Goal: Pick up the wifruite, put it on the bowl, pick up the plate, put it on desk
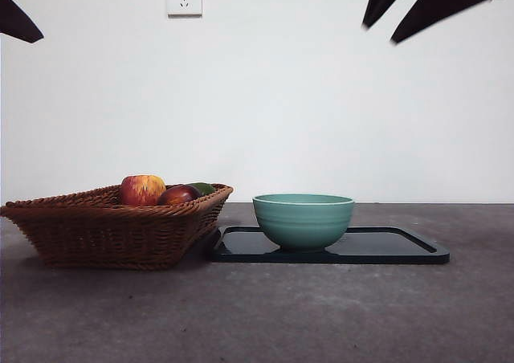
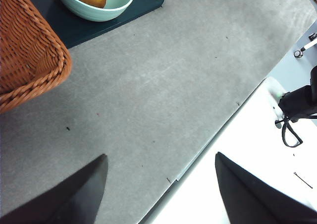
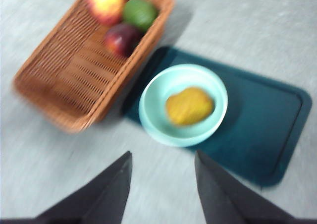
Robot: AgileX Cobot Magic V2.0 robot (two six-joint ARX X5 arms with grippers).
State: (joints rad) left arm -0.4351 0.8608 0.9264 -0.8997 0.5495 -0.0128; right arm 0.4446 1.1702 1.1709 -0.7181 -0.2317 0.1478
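- The wide, flat, dark grey-brown matte desk (image 1: 265,315) fills the foreground, its surface faintly mottled.
- On it lies a flat, glossy, dark rectangular tray with rounded corners (image 1: 401,246), the plate of the task, at about 5 o'clock from the picture's centre.
- A round teal-green ceramic bowl with faint ribs and a smooth rim (image 1: 303,219) stands on the tray's left part.
- The yellow-orange oval wifruite (image 3: 189,105) lies inside the bowl, hidden from the front by the bowl's wall.
- At 8 o'clock sits a brown woven wicker basket (image 1: 104,226), just beside the tray, holding a red-and-yellow streaked apple (image 1: 142,189), a dark red glossy fruit (image 1: 178,194) and a green fruit (image 3: 140,13).
- The right gripper (image 3: 163,184) hangs high above the bowl, jaws parted, empty.
- The left gripper (image 2: 161,184) hangs over the desk's edge, jaws spread wide, empty.
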